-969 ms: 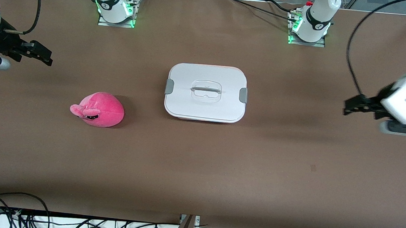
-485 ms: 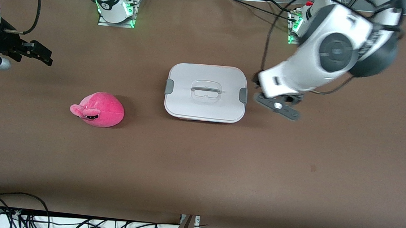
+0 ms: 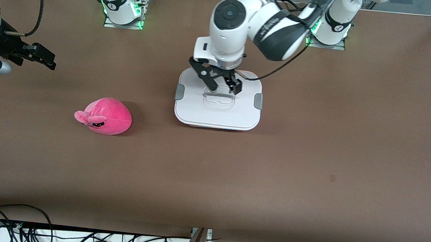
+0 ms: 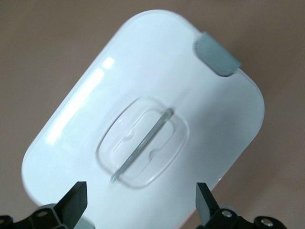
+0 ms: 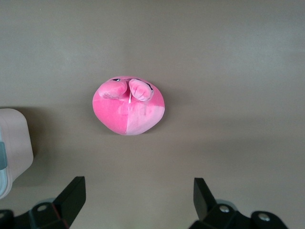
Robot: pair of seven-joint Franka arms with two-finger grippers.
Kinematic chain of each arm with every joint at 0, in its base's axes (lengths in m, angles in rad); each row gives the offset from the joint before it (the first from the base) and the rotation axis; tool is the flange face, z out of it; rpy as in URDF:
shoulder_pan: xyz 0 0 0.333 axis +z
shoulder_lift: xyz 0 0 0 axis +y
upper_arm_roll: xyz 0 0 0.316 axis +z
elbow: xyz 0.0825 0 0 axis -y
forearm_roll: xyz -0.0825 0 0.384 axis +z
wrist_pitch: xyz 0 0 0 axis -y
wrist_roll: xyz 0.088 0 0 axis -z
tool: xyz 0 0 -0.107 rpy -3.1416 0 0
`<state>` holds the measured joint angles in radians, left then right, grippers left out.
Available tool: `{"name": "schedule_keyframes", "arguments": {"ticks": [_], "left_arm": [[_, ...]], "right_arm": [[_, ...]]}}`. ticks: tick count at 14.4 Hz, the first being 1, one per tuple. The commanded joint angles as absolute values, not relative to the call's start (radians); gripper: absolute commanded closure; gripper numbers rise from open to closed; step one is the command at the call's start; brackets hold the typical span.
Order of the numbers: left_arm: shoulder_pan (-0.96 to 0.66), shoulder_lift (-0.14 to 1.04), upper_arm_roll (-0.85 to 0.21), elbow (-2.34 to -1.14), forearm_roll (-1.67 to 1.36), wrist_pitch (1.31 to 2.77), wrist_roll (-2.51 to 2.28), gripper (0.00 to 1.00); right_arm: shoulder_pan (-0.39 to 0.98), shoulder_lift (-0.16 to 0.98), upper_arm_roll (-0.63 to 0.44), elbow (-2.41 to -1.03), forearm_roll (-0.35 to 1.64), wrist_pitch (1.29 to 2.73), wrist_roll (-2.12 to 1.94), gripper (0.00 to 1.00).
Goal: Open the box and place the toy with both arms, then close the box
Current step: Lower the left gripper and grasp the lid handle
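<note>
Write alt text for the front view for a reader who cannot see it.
The left gripper hangs open over the handle of a closed white-lidded box in the middle of a brown table. A pink plush toy lies toward the right arm's end, where the right gripper waits open.

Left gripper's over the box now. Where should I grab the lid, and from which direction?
Grip the thin handle bar in the lid's recessed centre, coming straight down. It is the only raised, narrow part; the open left gripper is still well above it.
</note>
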<state>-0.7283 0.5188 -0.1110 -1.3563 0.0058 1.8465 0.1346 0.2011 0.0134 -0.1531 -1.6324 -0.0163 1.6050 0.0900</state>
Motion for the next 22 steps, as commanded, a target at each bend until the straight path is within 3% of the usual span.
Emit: {"name": "schedule_keyframes", "arguments": {"ticks": [1,12,13,14,16,22], "left_arm": [[-0.726,0.561,-0.097,-1.335,0.028,1.893,0.375,0.00],[-0.744,0.611,-0.097,-1.361,0.104,1.902,0.637,0.00],[-0.744,0.609,-0.098,-1.364,0.104,1.901,0.638,0.23],[-0.742,0.607,-0.098,-1.365,0.103,1.898,0.638,0.69],[-0.739,0.603,-0.098,-1.365,0.103,1.893,0.640,0.95],[-0.729,0.598,-0.098,-1.361,0.094,1.890,0.709,1.00]], "right_arm": [[0.202,0.018,-0.150,-1.611,-0.021,1.595,0.104,0.00],[0.198,0.026,-0.153,-1.611,-0.028,1.638,0.095,0.00],[0.198,0.040,-0.155,-1.609,-0.035,1.644,0.094,0.00],[0.198,0.049,-0.155,-1.608,-0.038,1.644,0.095,0.00],[0.193,0.054,-0.156,-1.615,-0.037,1.644,0.095,0.00],[0.199,0.092,-0.155,-1.612,-0.037,1.626,0.089,0.00]]}}
